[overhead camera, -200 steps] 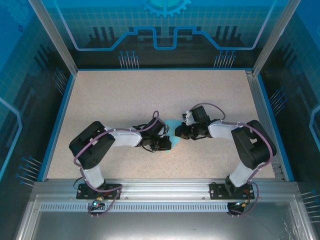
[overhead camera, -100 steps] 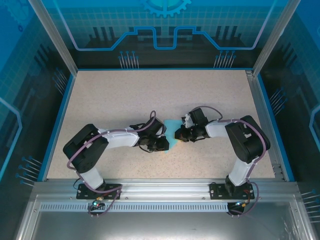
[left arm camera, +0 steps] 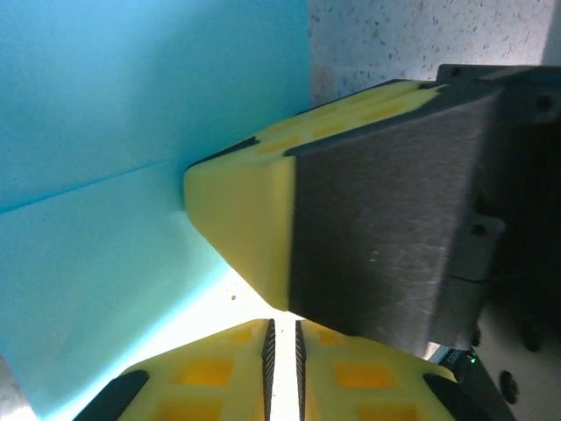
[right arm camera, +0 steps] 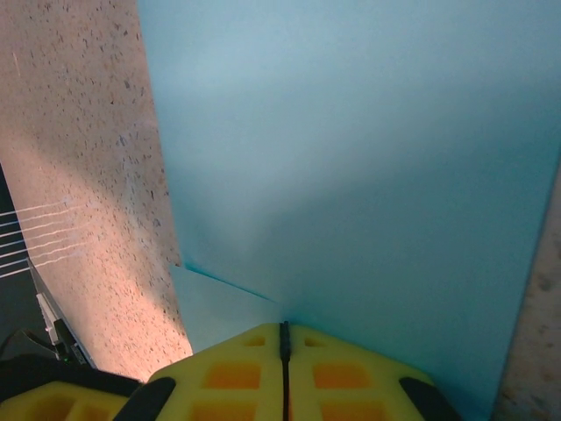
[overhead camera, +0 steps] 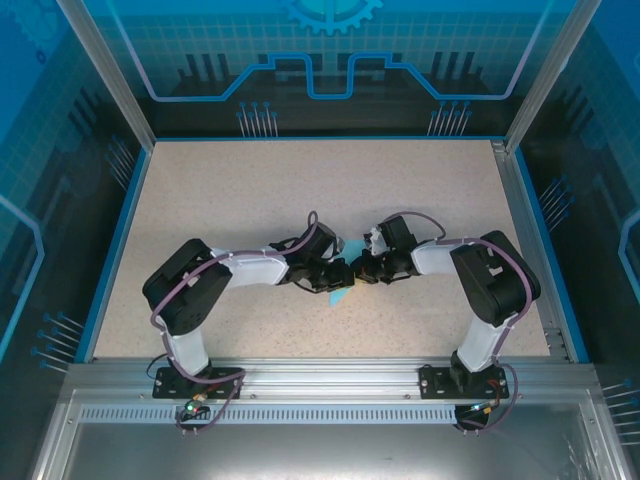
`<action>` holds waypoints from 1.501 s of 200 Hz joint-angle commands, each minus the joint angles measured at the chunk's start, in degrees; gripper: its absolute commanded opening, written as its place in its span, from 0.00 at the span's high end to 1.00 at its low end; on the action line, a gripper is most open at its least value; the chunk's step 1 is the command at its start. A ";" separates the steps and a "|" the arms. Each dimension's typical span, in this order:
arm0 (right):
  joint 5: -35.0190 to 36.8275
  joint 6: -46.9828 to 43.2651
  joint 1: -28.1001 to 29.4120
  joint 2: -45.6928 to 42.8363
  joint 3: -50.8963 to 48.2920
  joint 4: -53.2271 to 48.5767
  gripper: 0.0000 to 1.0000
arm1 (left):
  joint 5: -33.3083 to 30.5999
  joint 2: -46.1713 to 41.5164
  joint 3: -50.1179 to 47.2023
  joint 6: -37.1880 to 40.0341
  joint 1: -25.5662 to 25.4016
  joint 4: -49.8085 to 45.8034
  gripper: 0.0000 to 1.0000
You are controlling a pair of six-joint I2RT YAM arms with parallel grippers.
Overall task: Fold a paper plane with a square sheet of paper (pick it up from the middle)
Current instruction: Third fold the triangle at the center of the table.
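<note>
Table edges: the speckled table point(overhead camera: 250, 190) ends in a blue rim point(overhead camera: 113, 240) at the back and sides and a metal rail at the front, well away from both grippers on every side.
Open room: bare tabletop lies beyond the two grippers and outward of each; between them there is next to none, as they meet tip to tip.
Paper: the square sheet of paper point(overhead camera: 339, 296) lies partly folded under the meeting tips, with a crease point(left arm camera: 96, 186) running to the right gripper's finger point(left arm camera: 241, 224).
Right gripper point(right arm camera: 283, 331): pads pressed together, pinching the sheet's near edge where a crease line runs in.
Left gripper point(left arm camera: 282, 331): pads nearly together with a thin bright slit between them, at the sheet's edge and just beside the right finger; I cannot tell whether paper sits in the slit.
</note>
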 commanded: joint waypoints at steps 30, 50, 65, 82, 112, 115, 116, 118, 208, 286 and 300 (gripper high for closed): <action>4.32 0.21 0.21 3.26 -0.54 -2.53 0.92 | 0.41 1.80 -5.49 -1.02 -0.16 1.42 0.82; 4.27 0.29 0.19 3.30 -0.59 -2.46 0.92 | -0.62 1.42 -6.02 -0.13 -0.15 -0.81 0.82; 4.32 0.28 0.21 3.30 -0.52 -2.53 0.92 | -1.60 0.93 -5.89 0.66 -0.13 -2.94 0.83; 4.50 0.14 0.20 3.32 -0.50 -2.85 0.92 | -2.37 -0.76 -6.54 1.68 -0.18 -5.07 0.83; 4.48 0.12 0.21 3.29 -0.29 -3.07 0.92 | -2.89 -4.85 -9.62 2.74 -0.12 -7.20 0.83; 4.52 0.10 0.20 3.22 -0.25 -3.08 0.92 | -2.87 -5.30 -10.12 2.76 -0.12 -7.22 0.83; 4.44 0.10 0.20 3.26 -0.20 -3.11 0.92 | -2.90 -5.46 -10.30 2.76 -0.11 -7.22 0.83; 4.40 0.08 0.23 3.29 -0.21 -3.11 0.92 | -2.94 -5.73 -10.58 2.76 -0.13 -7.30 0.83; 2.75 -0.17 -0.46 -5.23 2.94 -7.18 0.85 | -5.10 -13.66 -7.97 4.07 0.94 -8.07 0.82; 1.62 -2.39 -8.92 -9.39 -0.07 -10.87 0.67 | -6.74 -2.29 2.95 6.62 2.46 -9.94 0.80; 0.76 -1.67 -8.70 -8.21 -0.13 -9.89 0.67 | -7.92 -1.44 3.39 7.27 2.70 -10.46 0.80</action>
